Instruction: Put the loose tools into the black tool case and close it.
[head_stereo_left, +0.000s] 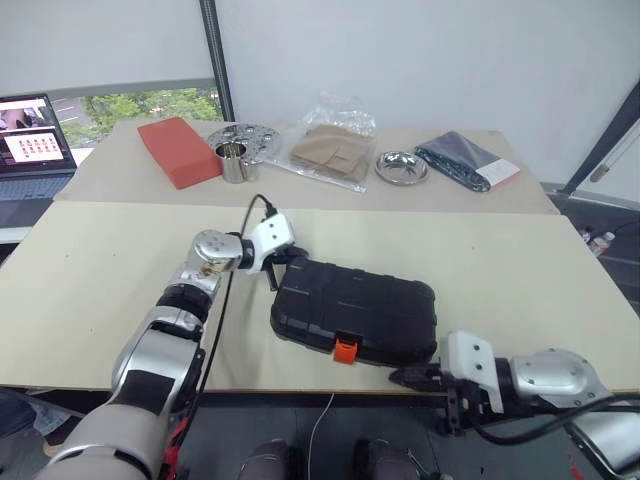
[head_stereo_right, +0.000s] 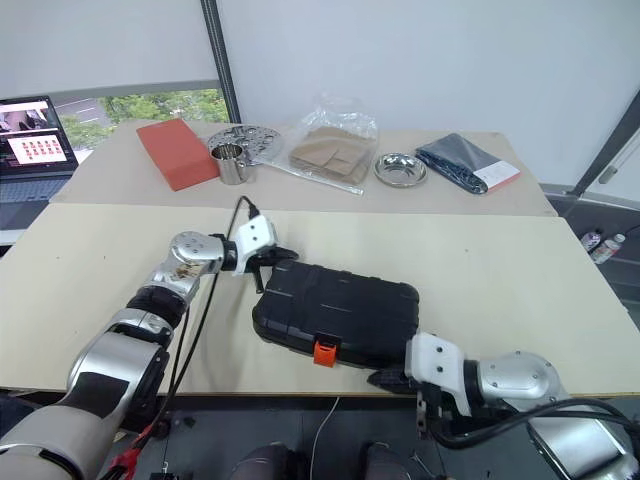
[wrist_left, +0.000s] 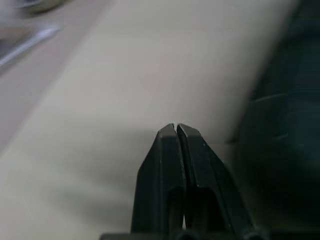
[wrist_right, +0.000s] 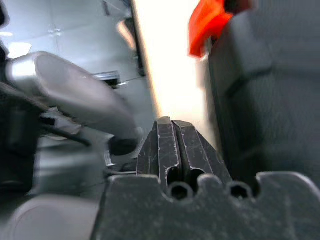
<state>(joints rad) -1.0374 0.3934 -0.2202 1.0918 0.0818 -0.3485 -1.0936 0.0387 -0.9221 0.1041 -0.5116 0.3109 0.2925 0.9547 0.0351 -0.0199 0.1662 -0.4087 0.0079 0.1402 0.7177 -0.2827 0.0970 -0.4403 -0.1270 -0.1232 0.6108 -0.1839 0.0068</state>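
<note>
The black tool case (head_stereo_left: 355, 312) lies closed on the near table, its orange latch (head_stereo_left: 345, 349) facing the front edge. My left gripper (head_stereo_left: 290, 264) is shut at the case's far left corner, and the left wrist view shows its fingertips (wrist_left: 176, 128) pressed together beside the dark case (wrist_left: 280, 150). My right gripper (head_stereo_left: 406, 378) is shut, low at the table's front edge by the case's near right corner. In the right wrist view the case (wrist_right: 270, 90) and its latch (wrist_right: 207, 25) are close ahead. The loose tools are out of view.
On the far table stand a red block (head_stereo_left: 178, 150), a metal cup (head_stereo_left: 235, 163), a perforated metal disc (head_stereo_left: 252, 135), a plastic bag of brown pieces (head_stereo_left: 330, 150), a metal bowl (head_stereo_left: 402, 167) and a dark packet (head_stereo_left: 465, 160). A laptop (head_stereo_left: 30, 140) sits at far left.
</note>
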